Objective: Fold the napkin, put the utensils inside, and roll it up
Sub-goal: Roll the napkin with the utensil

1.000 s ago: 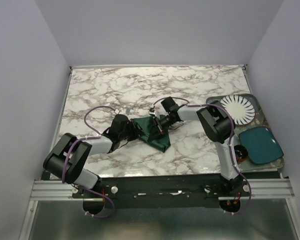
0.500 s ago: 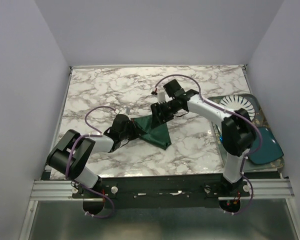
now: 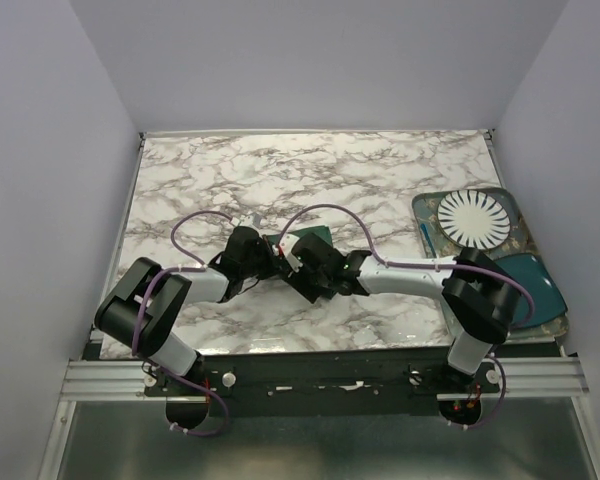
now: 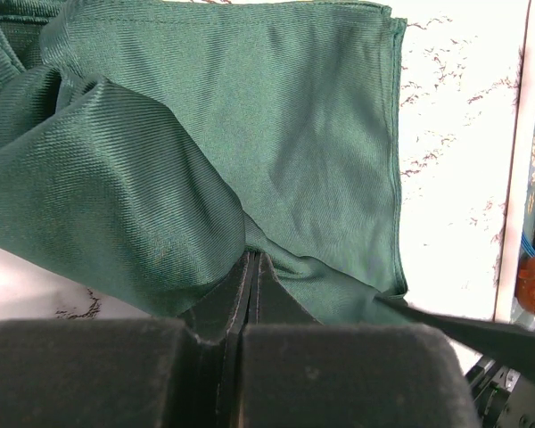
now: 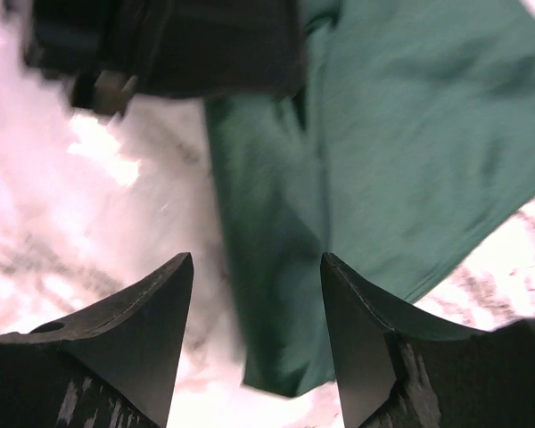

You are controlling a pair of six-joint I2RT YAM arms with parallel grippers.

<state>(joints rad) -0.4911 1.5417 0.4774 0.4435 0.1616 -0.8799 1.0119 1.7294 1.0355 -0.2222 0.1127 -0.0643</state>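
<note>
The napkin (image 3: 316, 237) is a dark green cloth lying mid-table, mostly covered by both arms in the top view. It fills the left wrist view (image 4: 276, 116), bunched in folds on the left with a straight hemmed edge on the right. My left gripper (image 3: 273, 262) (image 4: 251, 259) is shut on a fold of it. My right gripper (image 3: 302, 272) (image 5: 255, 259) hangs open just above the napkin (image 5: 401, 134), a narrow end of cloth showing between its fingers, untouched. The right wrist view is blurred. The utensils are out of view.
At the right edge of the table a patterned tray (image 3: 420, 205) carries a white ribbed plate (image 3: 473, 218) and a thin blue stick (image 3: 423, 236). A teal dish (image 3: 525, 290) sits nearer on the same tray. Both arms meet at the table's middle.
My right gripper has turned above the napkin and its jaws have opened wider. My left gripper has kept its hold in place.
</note>
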